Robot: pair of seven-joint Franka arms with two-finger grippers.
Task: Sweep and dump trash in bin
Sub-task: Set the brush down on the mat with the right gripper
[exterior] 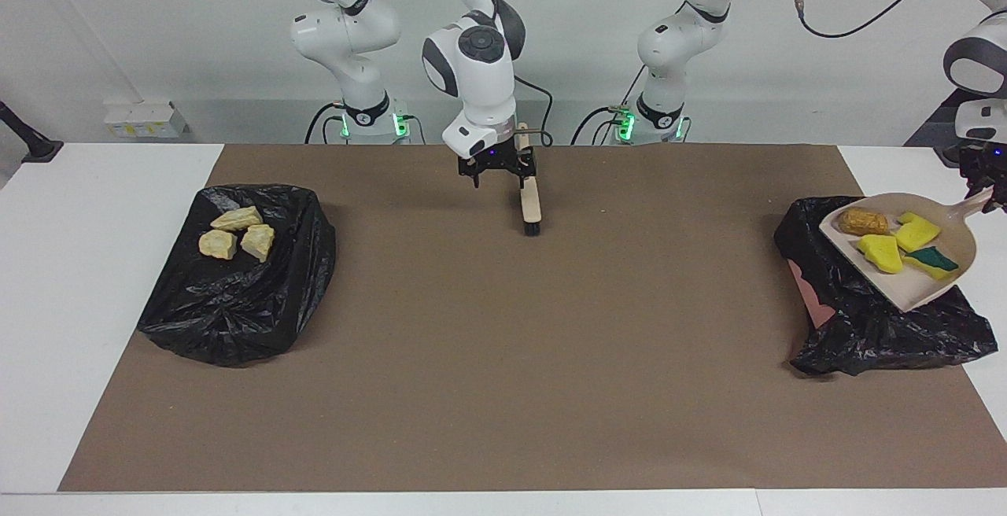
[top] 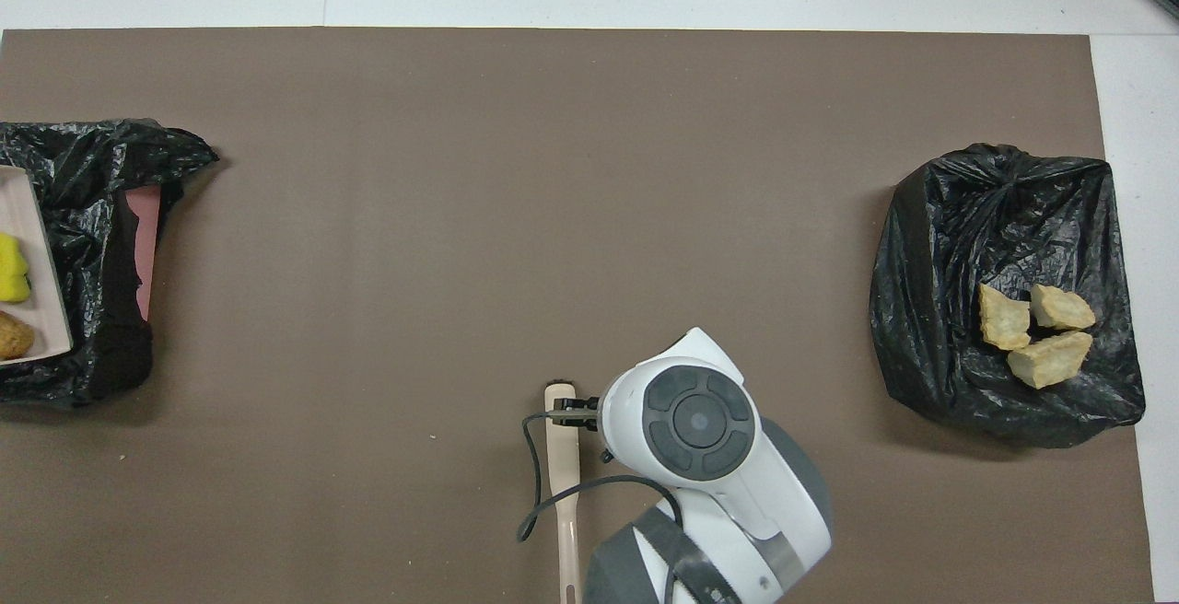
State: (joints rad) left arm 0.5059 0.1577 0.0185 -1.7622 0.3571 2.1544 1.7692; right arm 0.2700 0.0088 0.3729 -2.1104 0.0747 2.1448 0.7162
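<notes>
Already most of the work is looking done, judging from how things are lying. Three tan bread chunks (exterior: 234, 233) are sitting on the black bag (exterior: 236, 280) at the right arm's end of the counter (exterior: 503, 390). The remaining trash is riding in the beige dustpan (exterior: 905, 284), which the left gripper (exterior: 987, 186) is holding by its handle, jaws clamped on it, over the second black bag (exterior: 881, 327) at the left arm's end. The pan is sitting roughly level, so, as I judge it, the tipping out is what is left.

Counting what is in the pan: one brown crusty lump (exterior: 862, 222) and three yellow sponge pieces (exterior: 881, 252), one showing its green backing. That is making seven scraps in all, none lying loose on the brown mat (exterior: 503, 343).

The brush (exterior: 531, 205) is lying flat on the mat, near the robots, bristles pointing away from them. The right gripper (exterior: 497, 178) is hanging just beside the brush's handle, jaws spread wide and holding nothing, so the sweeping tool is appearing to be put down.

There are two bags, one dustpan and one brush.
</notes>
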